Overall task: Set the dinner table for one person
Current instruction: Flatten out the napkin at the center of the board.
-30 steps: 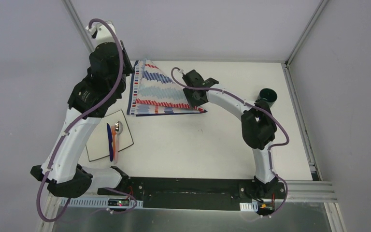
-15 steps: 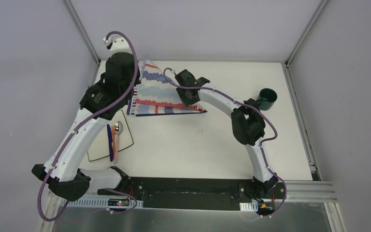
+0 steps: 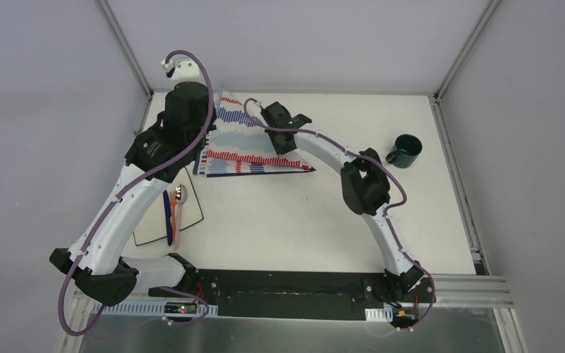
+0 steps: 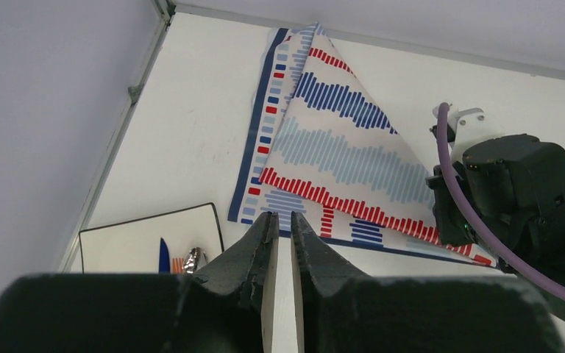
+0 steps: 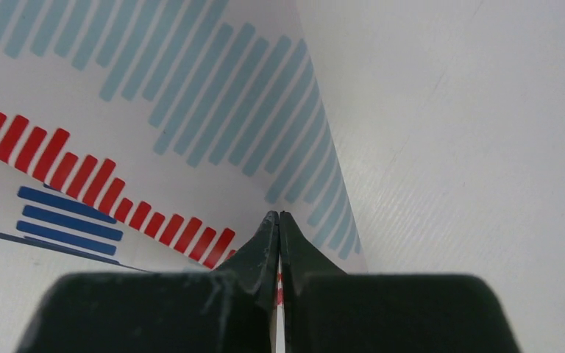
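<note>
A striped red, blue and white cloth (image 3: 239, 140) lies folded into a triangle at the back left of the dinner table (image 3: 301, 213). My right gripper (image 5: 279, 215) is down on the cloth's right folded edge (image 5: 191, 125). Its tips are pressed together, with a sliver of red-striped cloth between the fingers. In the top view its wrist (image 3: 285, 136) covers that spot. My left gripper (image 4: 281, 215) hovers over the cloth's near left edge (image 4: 338, 147). A narrow slit remains between its fingers, with nothing in it.
A white square plate (image 3: 149, 224) sits at the near left, holding a spoon (image 3: 181, 193) and a blue-handled knife (image 3: 168, 217). A dark green mug (image 3: 407, 149) stands at the right. The right arm's wrist (image 4: 519, 191) is close by in the left wrist view.
My right gripper has snapped shut at the cloth's edge, and its arm has drawn slightly left. The left arm has come down lower.
</note>
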`<state>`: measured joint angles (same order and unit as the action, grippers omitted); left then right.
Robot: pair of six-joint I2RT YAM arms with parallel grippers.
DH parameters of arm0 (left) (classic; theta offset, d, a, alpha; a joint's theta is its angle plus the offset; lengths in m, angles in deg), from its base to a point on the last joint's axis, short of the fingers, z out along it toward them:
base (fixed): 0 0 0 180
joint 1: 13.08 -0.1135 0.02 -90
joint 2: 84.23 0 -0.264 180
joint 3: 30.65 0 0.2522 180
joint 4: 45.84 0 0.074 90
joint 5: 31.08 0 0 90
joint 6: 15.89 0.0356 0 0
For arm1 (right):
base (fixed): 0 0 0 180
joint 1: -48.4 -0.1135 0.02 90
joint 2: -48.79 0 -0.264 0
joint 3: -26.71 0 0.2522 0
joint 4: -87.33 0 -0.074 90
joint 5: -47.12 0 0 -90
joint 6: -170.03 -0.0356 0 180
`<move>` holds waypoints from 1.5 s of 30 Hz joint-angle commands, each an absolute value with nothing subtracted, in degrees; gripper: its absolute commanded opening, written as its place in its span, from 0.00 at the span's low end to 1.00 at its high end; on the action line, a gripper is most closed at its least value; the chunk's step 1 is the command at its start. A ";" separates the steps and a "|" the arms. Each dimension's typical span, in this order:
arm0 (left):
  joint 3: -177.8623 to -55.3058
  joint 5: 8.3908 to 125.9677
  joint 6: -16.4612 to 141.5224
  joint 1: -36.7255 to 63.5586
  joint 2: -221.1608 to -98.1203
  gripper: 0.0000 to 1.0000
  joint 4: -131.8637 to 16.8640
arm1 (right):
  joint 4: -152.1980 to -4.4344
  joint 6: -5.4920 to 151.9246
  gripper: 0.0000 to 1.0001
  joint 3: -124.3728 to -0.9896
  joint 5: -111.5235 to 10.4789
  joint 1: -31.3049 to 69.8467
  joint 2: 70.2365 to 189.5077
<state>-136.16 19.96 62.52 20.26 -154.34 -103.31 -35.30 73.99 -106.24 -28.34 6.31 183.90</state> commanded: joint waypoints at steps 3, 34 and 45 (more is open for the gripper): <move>-135.25 19.27 61.93 20.41 -153.57 0.13 -102.31 | -33.48 71.02 0.00 -109.20 -29.32 6.44 187.18; -132.39 23.77 58.76 20.64 -151.78 0.06 -104.60 | -36.64 56.11 0.00 -55.66 -18.24 6.48 155.50; -136.17 23.32 60.20 21.43 -153.52 0.10 -105.91 | -32.81 60.69 0.20 -66.12 -15.29 3.55 153.17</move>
